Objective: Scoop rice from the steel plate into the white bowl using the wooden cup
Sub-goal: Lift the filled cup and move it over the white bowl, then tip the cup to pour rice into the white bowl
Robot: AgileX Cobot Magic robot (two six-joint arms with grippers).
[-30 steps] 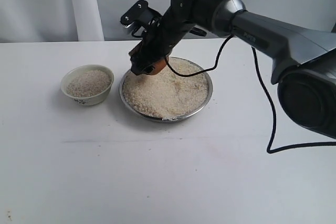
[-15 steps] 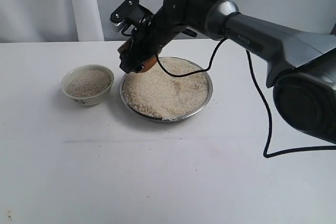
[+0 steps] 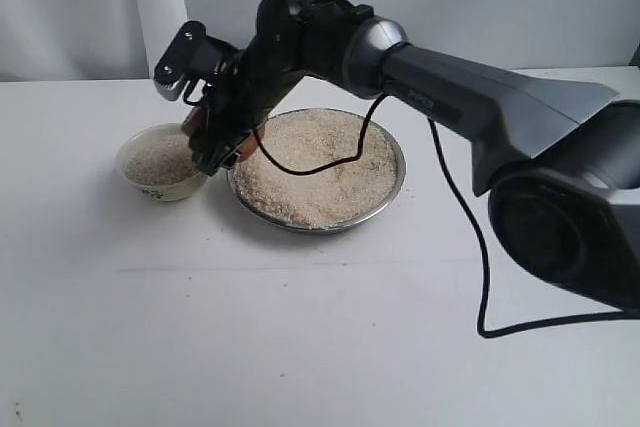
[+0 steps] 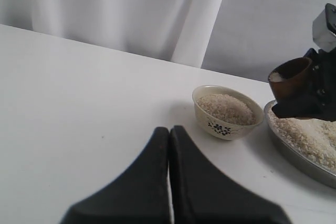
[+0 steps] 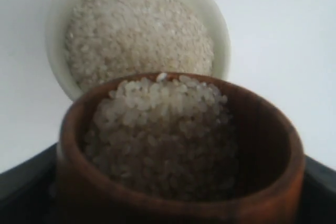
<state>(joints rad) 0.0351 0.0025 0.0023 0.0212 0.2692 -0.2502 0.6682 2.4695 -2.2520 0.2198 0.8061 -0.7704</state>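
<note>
your right gripper (image 3: pixel 214 145) is clamped on the wooden cup (image 5: pixel 94 198), which sits between its fingers, nearly full of rice (image 5: pixel 157 135). the white bowl (image 5: pixel 223 45) lies just beyond and below the fingertips, already holding grains. the steel plate (image 3: pixel 396 179), with its heap, sits behind the fingers under the arm. your left gripper (image 4: pixel 170 182) has its fingers pressed together on nothing, with the bowl ahead of their tips.
</note>
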